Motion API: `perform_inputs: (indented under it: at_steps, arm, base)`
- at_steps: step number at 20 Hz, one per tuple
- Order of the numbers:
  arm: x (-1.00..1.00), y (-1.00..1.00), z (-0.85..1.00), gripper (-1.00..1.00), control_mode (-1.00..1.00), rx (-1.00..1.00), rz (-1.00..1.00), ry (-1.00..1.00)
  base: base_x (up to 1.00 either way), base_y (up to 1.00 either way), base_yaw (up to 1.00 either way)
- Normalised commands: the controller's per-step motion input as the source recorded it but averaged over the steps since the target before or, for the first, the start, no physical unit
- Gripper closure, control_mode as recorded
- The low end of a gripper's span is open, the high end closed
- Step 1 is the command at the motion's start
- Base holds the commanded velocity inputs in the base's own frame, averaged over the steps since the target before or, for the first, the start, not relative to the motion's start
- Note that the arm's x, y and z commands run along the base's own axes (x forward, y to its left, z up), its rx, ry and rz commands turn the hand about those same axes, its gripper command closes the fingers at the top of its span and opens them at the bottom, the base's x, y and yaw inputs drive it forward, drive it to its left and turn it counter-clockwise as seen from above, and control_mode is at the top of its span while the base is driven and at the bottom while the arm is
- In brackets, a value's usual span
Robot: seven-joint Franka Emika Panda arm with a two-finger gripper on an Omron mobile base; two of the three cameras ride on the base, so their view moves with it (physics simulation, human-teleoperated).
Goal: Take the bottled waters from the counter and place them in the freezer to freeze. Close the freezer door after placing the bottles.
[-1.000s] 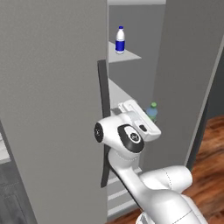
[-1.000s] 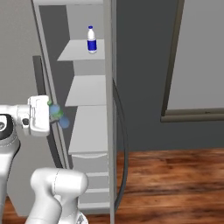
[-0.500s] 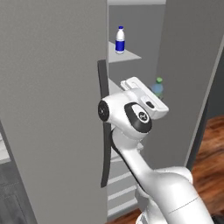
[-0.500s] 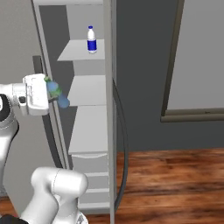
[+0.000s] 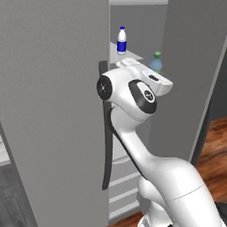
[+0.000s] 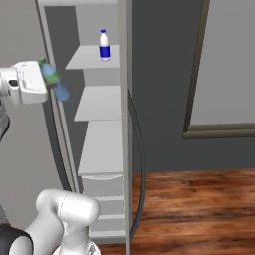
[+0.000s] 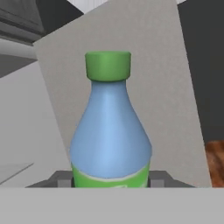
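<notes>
The claw (image 6: 50,82) is clamped on the green-capped bottle (image 6: 54,82), which lies tilted in the right base view, cap toward 10 o'clock. At about 2 o'clock from it, the blue-labelled bottle (image 6: 104,46) stands upright on the freezer's top shelf (image 6: 82,57).

My hand (image 6: 50,82) holds the green-capped bottle (image 6: 54,82) just before the open freezer (image 6: 102,149). The top shelf (image 6: 87,59) carries the blue-labelled bottle (image 6: 104,45); the bare shelves below leave me room.
</notes>
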Motion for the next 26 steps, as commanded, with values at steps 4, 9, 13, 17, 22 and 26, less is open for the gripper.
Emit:
perform_inputs:
  at_steps: [4, 9, 13, 17, 22, 26]
  arm:
    - [0.17, 0.00, 0.28, 1.00, -1.00, 0.00, 0.30, 0.22]
    - [0.16, 0.00, 0.22, 1.00, -1.00, 0.01, 0.38, 0.21]
    - [0.06, 0.00, 0.07, 1.00, -1.00, 0.00, 0.41, 0.12]
    - [0.14, 0.00, -0.05, 1.00, -1.00, 0.00, 0.39, 0.02]
    - [0.08, 0.00, 0.00, 1.00, -1.00, 0.00, 0.42, 0.00]
    - [0.03, -0.02, -0.01, 1.00, -1.00, 0.00, 0.47, 0.00]
  base:
    - [0.00, 0.00, 0.00]
    - [0.00, 0.00, 0.00]
    - [0.00, 0.00, 0.00]
    - [0.00, 0.00, 0.00]
    - [0.00, 0.00, 0.00]
    - [0.00, 0.00, 0.00]
